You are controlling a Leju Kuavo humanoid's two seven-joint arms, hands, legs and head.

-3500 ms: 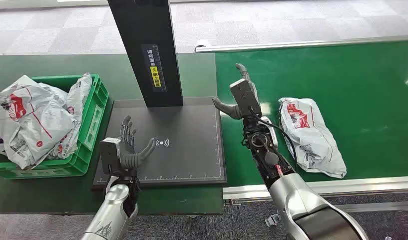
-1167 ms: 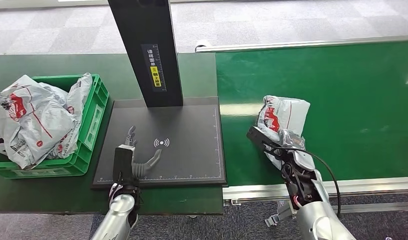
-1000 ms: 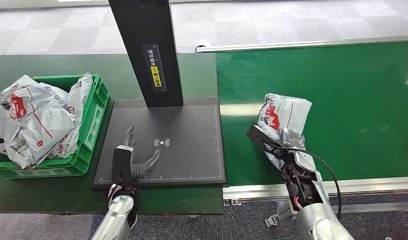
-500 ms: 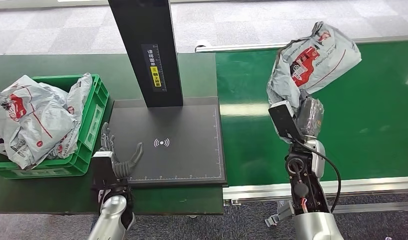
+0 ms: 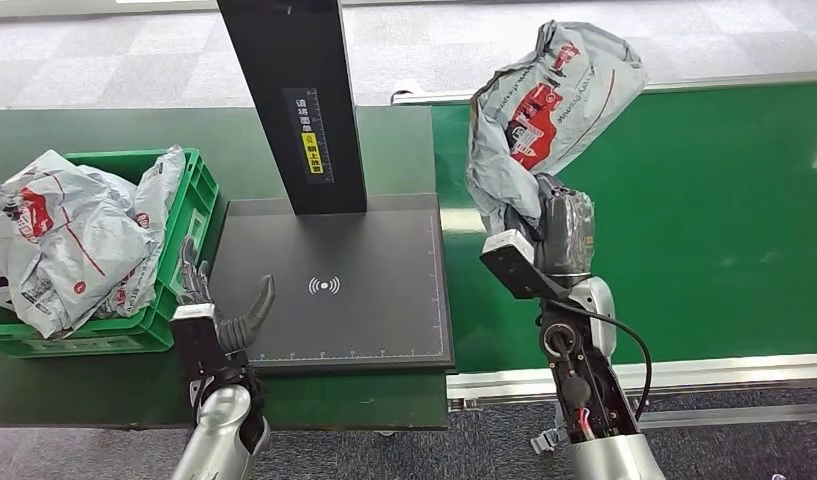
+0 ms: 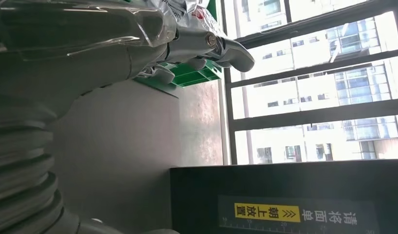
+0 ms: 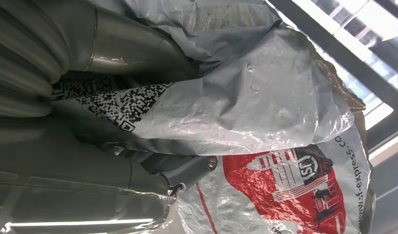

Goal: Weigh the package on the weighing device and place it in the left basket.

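You see the right hand [image 5: 554, 235] gripping the package [image 5: 549, 100] raised above the belt [image 5: 704, 200], while the left hand [image 5: 216, 315], fingers spread, holds nothing beside the basket [image 5: 189, 250].

A green conveyor belt [image 5: 704, 200] runs beside a dark green table [image 5: 84, 130], grey tiled floor [image 5: 134, 60] beyond

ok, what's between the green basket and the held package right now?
Head view: the weighing device, its platform bare, black column upright. The left robot hand hovers at its near-left corner.
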